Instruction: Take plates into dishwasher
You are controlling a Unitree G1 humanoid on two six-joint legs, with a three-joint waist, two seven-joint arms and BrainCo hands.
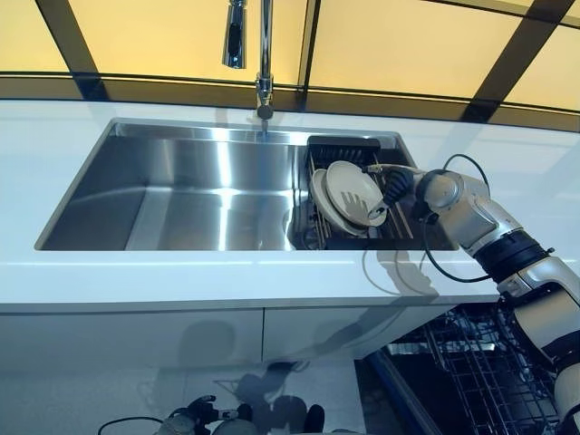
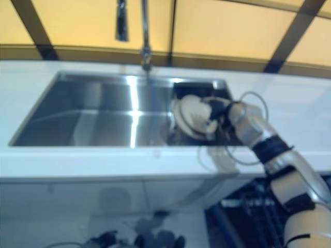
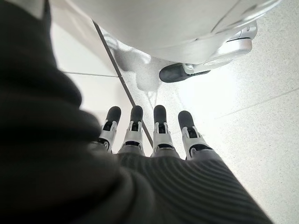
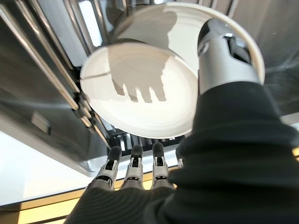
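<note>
The sink (image 1: 181, 195) is the big steel tub in the white counter (image 1: 91, 281), so everything here is placed from it.

Well below the sink, the left hand (image 3: 154, 135) hangs down by the floor. Its fingers are straight and loose, and it holds nothing. It is a long way from any plate.

The left and middle of the sink look bare. The tap (image 1: 263, 54) stands behind the sink, near the middle of its back edge.

At the right end of the sink sits a dark wire rack (image 1: 353, 195). The plates (image 1: 349, 195) stand in it on their edges, leaning, with their round faces turned toward the right.

Just to the right of the plates is the right hand (image 1: 395, 188). It has reached over the right end of the sink. In its own wrist view the fingers (image 4: 135, 168) are straight under the front plate's rim, and the thumb lies by the plate's face. It does not look closed on the plate yet. I cannot tell if it touches.

So the plates lie just left of the right hand, and this hand is much the nearer one. It likely needs to pinch the rim and lift up.

Below the sink's right end, the dishwasher rack (image 1: 480, 372) is pulled out and waiting.
</note>
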